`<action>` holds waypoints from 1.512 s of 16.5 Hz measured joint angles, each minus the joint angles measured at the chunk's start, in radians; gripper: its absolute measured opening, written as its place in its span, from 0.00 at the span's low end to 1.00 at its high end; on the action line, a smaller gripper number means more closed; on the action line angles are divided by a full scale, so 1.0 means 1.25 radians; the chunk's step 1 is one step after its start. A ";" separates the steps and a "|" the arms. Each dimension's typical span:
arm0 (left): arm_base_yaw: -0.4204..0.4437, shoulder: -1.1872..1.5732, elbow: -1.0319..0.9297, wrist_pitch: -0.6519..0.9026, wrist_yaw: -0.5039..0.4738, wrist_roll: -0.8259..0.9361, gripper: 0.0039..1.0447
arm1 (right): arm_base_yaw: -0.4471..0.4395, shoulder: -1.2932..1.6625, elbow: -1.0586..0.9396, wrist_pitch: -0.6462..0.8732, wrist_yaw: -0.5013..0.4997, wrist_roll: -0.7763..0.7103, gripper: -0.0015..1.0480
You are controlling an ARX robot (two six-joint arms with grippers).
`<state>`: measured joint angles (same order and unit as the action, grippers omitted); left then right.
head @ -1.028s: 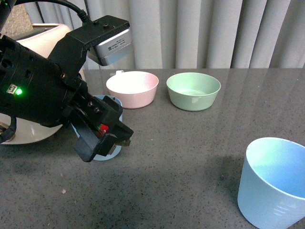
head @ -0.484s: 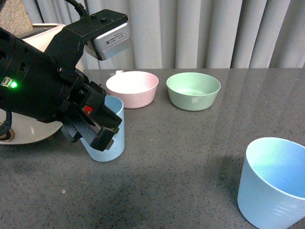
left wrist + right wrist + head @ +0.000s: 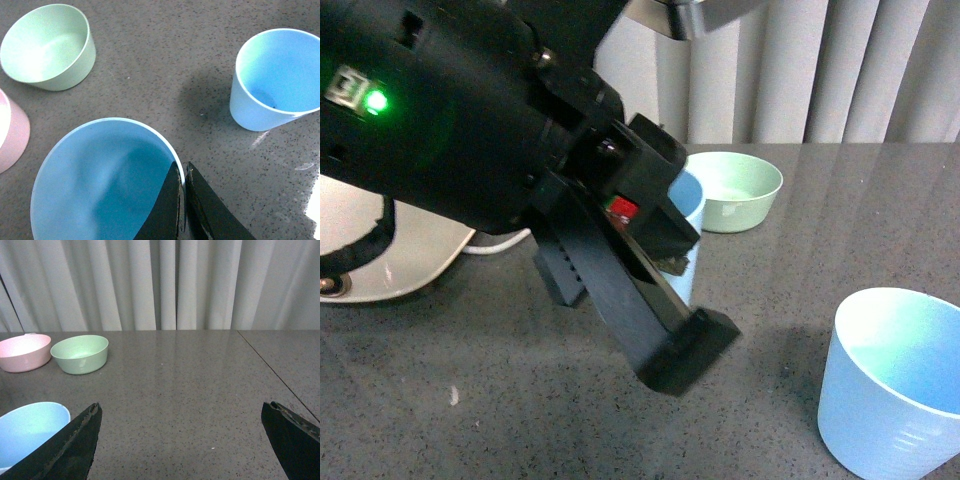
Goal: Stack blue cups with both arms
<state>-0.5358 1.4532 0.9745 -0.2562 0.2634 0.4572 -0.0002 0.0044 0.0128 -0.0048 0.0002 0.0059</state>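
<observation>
Grey table | left gripper clenched on blue cup rim | right gripper spread | red mark seemingly unreadable

No legible text, labels, brands, numbers, signs in any view

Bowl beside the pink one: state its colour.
The bowl is pale mint green, plain with no pattern; it shows best in the left wrist view.

A: Setting?
B: Robot test bench, prob. a lab. Left arm w/ green status LED; grey speckled tabletop; pleated curtain backdrop.
A: Domestic?
B: Props only: pink bowl, green bowl, two blue cups.
</observation>
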 joint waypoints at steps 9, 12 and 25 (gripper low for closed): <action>-0.087 0.081 -0.008 0.021 -0.004 -0.004 0.01 | 0.000 0.000 0.000 0.000 0.000 0.000 0.94; -0.091 0.091 -0.009 0.027 0.000 -0.004 0.01 | 0.000 0.000 0.000 0.000 0.000 0.000 0.94; -0.068 0.043 0.039 0.010 0.046 -0.023 0.96 | 0.000 0.000 0.000 0.000 0.000 0.000 0.94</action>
<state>-0.6212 1.5066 1.0237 -0.2436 0.3210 0.4282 -0.0002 0.0044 0.0128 -0.0048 0.0002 0.0059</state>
